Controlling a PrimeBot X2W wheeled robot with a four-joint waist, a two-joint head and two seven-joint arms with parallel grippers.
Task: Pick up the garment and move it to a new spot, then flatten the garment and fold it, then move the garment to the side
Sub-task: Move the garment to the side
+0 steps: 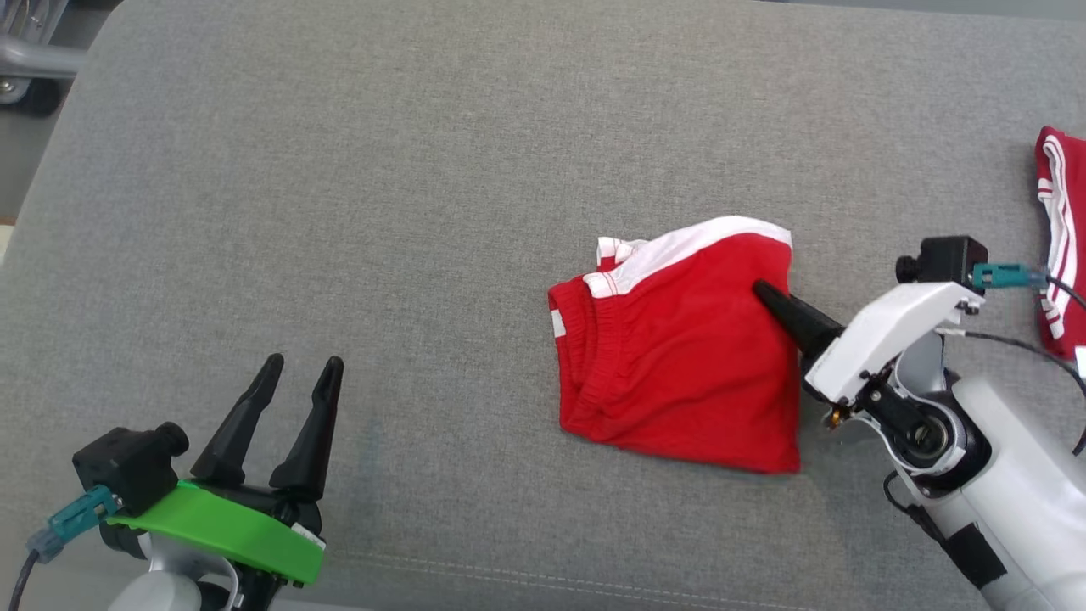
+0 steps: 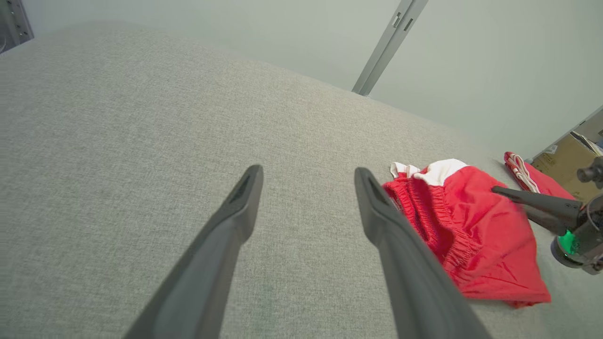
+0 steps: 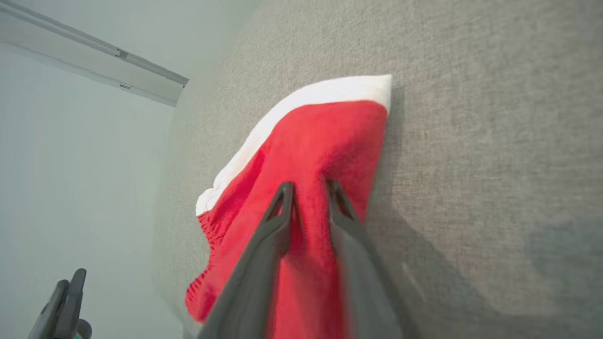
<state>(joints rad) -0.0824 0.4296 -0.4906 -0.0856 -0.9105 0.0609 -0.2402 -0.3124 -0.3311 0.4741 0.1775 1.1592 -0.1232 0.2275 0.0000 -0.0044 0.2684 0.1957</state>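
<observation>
The garment (image 1: 679,356) is a pair of red shorts with white trim, lying folded on the grey fabric surface (image 1: 382,187) right of centre. My right gripper (image 1: 764,293) reaches in from the right and rests on the shorts' upper right part. In the right wrist view its fingers (image 3: 285,197) stand close together with a ridge of red cloth (image 3: 320,141) pinched between them. My left gripper (image 1: 303,363) is open at the lower left, well clear of the shorts (image 2: 476,235), with bare surface between its fingers (image 2: 245,197).
A second red garment with white stripes (image 1: 1060,238) lies at the right edge of the surface. A cardboard box (image 2: 565,160) stands beyond that edge. A seam runs along the near edge (image 1: 551,581). A wheeled frame (image 1: 25,59) stands off the far left corner.
</observation>
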